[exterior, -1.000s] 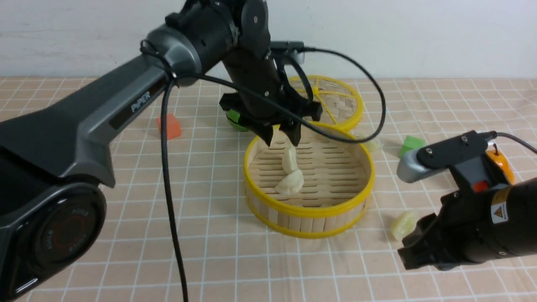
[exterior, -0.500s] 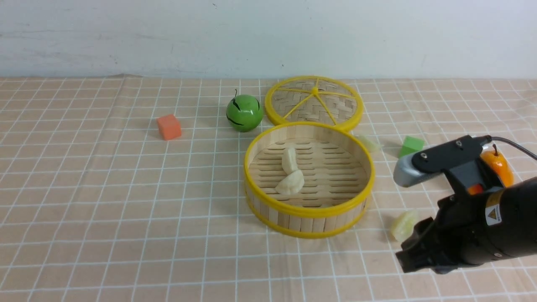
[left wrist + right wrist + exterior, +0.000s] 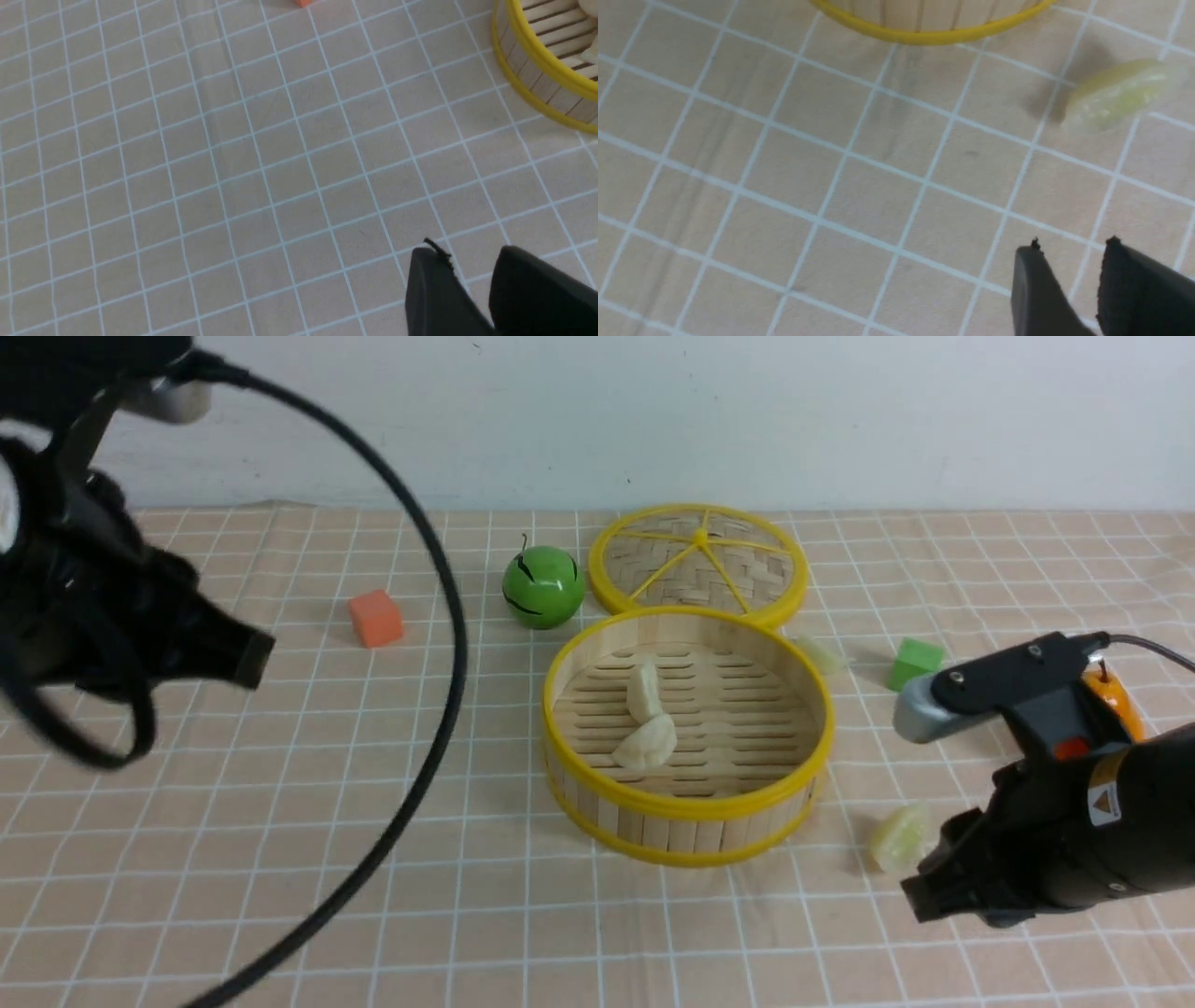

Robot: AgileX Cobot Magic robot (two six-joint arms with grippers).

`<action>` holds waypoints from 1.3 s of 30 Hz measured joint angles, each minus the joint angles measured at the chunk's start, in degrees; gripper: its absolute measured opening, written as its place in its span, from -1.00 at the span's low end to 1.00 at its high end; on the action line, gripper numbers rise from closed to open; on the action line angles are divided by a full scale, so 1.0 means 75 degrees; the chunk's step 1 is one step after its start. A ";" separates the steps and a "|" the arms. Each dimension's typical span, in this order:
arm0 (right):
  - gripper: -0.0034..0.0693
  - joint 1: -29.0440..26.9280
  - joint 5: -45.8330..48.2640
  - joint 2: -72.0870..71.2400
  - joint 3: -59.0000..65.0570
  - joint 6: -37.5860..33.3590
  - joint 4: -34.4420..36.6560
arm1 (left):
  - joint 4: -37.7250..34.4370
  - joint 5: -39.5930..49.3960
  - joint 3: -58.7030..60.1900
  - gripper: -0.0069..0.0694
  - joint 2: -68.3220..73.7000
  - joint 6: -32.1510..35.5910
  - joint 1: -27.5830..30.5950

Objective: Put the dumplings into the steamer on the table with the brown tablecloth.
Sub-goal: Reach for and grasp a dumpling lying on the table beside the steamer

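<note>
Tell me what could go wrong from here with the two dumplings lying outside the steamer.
The right gripper has its jaws only slightly apart, and the nearby dumpling looks wider than that gap, so it might get pushed along the cloth instead of gripped. The far dumpling lies close beside the steamer, near the green cube; fingers reaching there might knock either.

A plain whitish wall point(image 3: 840, 420) fills the upper part of the frame, faintly scuffed, perhaps hairline-cracked. It meets the cloth-covered surface point(image 3: 233, 784) along a straight line. Light falls soft and even.
</note>
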 joint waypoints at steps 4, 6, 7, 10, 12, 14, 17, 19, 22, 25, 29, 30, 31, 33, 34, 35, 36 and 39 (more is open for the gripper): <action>-0.29 -0.0850 0.0314 0.0082 -0.0551 0.0086 -0.0029 | 0.0167 -0.1002 0.1498 -0.34 -0.1639 -0.0013 0.0000; -0.28 -0.1202 0.0403 0.0217 -0.0923 0.0104 -0.0029 | 0.0173 -0.1210 0.1968 -0.34 -0.2315 -0.0013 0.0000; -0.28 -0.1383 0.0442 0.0347 -0.1214 0.0112 -0.0044 | 0.0183 -0.1284 0.2292 -0.34 -0.2735 -0.0013 0.0000; -0.25 -0.1564 0.0455 0.0800 -0.1854 0.0063 -0.0077 | 0.0213 -0.1336 0.3000 -0.33 -0.3533 -0.0036 0.0000; -0.20 -0.1572 0.0359 0.1215 -0.2317 -0.0189 -0.0077 | 0.0213 -0.1352 0.3495 -0.33 -0.3916 -0.0077 0.0000; -0.14 -0.1572 0.0259 0.1807 -0.2834 -0.0371 -0.0049 | 0.0213 -0.1390 0.3898 -0.35 -0.4169 -0.0166 0.0000; -0.04 -0.1578 0.0265 0.2654 -0.3697 -0.0483 -0.0033 | 0.0213 -0.1624 0.4308 -0.46 -0.4487 -0.0327 0.0000; 0.02 -0.1586 0.0369 0.3270 -0.4436 -0.0515 -0.0033 | 0.0218 -0.1933 0.4553 -0.59 -0.4675 -0.0398 0.0000; 0.09 -0.1594 0.0669 0.4672 -0.5912 -0.0526 -0.0025 | 0.0385 -0.2668 0.5067 -0.86 -0.4815 -0.0449 0.0000; 0.10 -0.1625 0.0912 0.5770 -0.7177 -0.0534 -0.0025 | 0.0423 -0.3449 0.5641 -0.86 -0.4815 -0.0449 0.0000; 0.10 -0.1636 0.1109 0.6957 -0.8558 -0.0534 0.0075 | 0.0482 -0.4243 0.6193 -0.86 -0.4815 -0.0449 0.0000; 0.10 -0.1636 0.1128 0.7117 -0.8798 -0.0534 0.0134 | 0.0517 -0.4365 0.6298 -0.86 -0.4815 -0.0449 0.0000; 0.10 -0.1636 0.1159 0.7368 -0.9012 -0.0534 0.0250 | 0.0587 -0.4439 0.6364 -0.86 -0.4815 -0.0449 0.0000; 0.10 -0.1636 0.1229 0.7677 -0.9320 -0.0551 0.0453 | 0.0717 -0.4539 0.6460 -0.86 -0.4815 -0.0449 0.0000; 0.10 -0.1636 0.1262 0.7981 -0.9575 -0.0686 0.0693 | 0.0925 -0.4582 0.6523 -0.86 -0.4815 -0.0449 0.0000; 0.10 -0.1636 0.1269 0.8015 -0.9575 -0.0705 0.0729 | 0.0947 -0.4582 0.6523 -0.86 -0.4815 -0.0449 0.0000; 0.10 -0.1636 0.1268 0.8228 -0.9670 -0.0828 0.0909 | 0.1137 -0.4610 0.6547 -0.86 -0.4815 -0.0449 0.0000; 0.10 -0.1669 0.1137 0.8533 -0.9760 -0.1078 0.0986 | 0.1439 -0.4617 0.6548 -0.86 -0.4815 -0.0449 0.0000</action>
